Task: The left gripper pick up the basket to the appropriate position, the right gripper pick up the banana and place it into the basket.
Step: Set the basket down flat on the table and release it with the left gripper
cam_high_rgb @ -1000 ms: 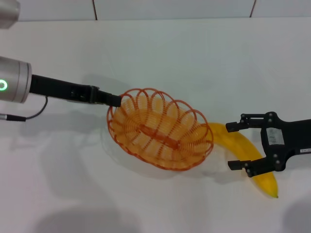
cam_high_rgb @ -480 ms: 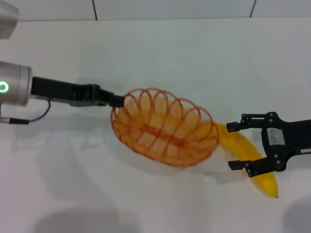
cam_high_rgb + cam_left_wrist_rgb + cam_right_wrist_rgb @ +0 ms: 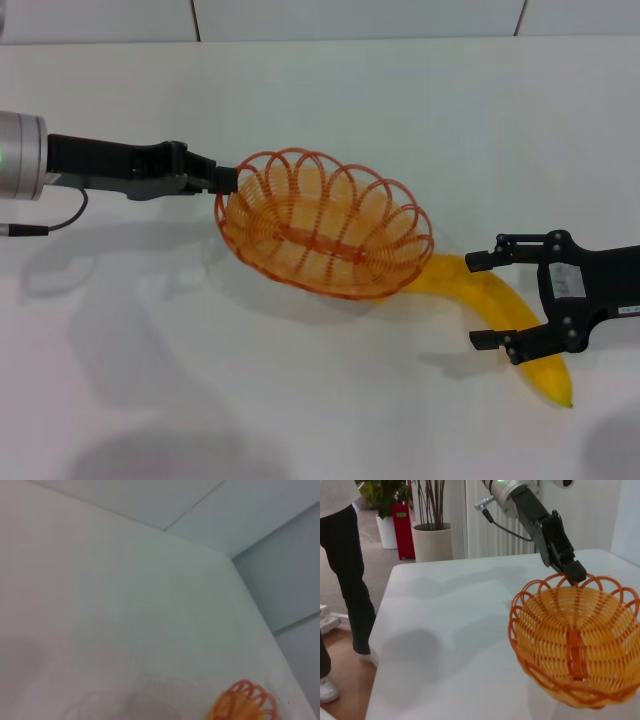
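Gripping basket rim, left gripper, lifted

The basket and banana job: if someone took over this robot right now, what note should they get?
Left gripper: shut on the basket at its rim, holding it tilted and lifted off the white table.
Right gripper: fingers open above the banana, not closed on it.
Banana: lying on the table, one end hidden behind the basket's edge in the head view.
Done: basket picked up.
Left: set the basket in position, grip the banana, lift it and place it in the basket.
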Controlling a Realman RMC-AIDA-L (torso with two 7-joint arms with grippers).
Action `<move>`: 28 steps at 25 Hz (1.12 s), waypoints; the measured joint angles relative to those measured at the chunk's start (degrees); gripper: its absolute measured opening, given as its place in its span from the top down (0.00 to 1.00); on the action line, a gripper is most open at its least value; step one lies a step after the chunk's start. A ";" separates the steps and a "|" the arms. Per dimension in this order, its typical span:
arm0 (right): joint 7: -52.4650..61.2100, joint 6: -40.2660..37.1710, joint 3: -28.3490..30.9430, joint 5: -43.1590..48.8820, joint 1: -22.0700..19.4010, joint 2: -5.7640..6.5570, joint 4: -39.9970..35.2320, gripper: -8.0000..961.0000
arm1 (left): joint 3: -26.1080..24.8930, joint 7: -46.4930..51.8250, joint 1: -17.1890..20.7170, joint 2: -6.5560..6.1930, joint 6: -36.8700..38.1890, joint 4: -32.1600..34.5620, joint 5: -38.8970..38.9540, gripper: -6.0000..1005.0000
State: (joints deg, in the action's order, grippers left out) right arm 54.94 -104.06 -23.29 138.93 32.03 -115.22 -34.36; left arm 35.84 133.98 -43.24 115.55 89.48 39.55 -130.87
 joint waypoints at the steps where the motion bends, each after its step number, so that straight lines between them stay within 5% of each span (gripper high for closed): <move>1: 0.00 0.00 0.00 -0.02 0.00 0.00 0.00 0.08 | -0.01 0.33 0.00 0.00 -0.39 -0.04 -0.38 0.93; 28: 0.03 0.00 0.00 -0.07 0.41 -0.17 0.00 0.08 | 0.32 2.34 -1.26 0.05 -3.27 -2.72 -4.41 0.84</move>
State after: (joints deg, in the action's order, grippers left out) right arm 54.97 -104.06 -23.29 138.86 32.43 -115.40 -34.36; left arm 36.16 136.31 -44.51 115.60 86.20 36.84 -135.28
